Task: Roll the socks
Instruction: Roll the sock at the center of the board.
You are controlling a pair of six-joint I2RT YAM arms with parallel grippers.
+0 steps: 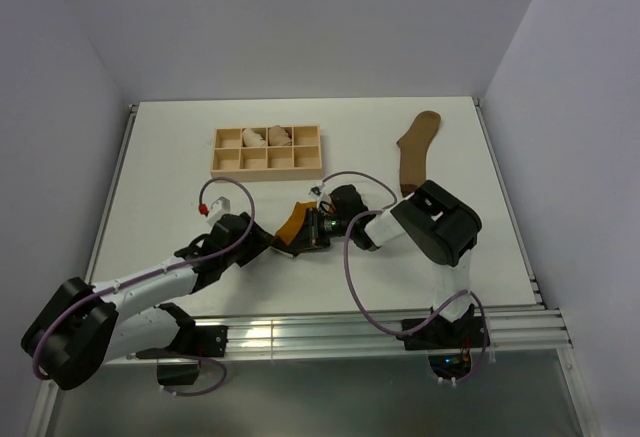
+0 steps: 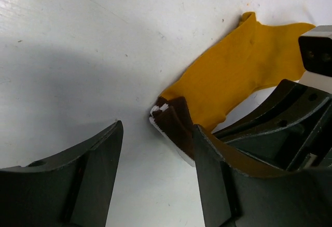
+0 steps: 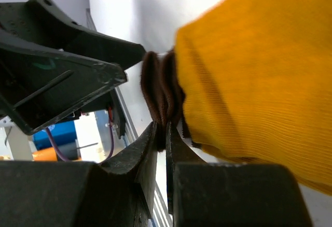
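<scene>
The mustard-orange sock (image 1: 293, 221) lies on the table's middle, between the two arms. Its brown-and-white striped cuff (image 3: 158, 92) is pinched in my right gripper (image 3: 162, 132), which is shut on it. My left gripper (image 2: 158, 128) stands open just left of the sock. Its jaws are well apart, and the cuff end (image 2: 174, 123) lies against the inner side of its right finger (image 2: 212, 175). The left finger (image 2: 98, 159) touches nothing. The olive-brown sock (image 1: 415, 152) lies flat at the back right, away from both grippers.
A wooden compartment tray (image 1: 216, 152) stands at the back centre, with two pale rolled bundles (image 1: 266, 137) in its upper cells. The metal rail of the table's near edge (image 1: 330, 332) runs just behind the arms' bases.
</scene>
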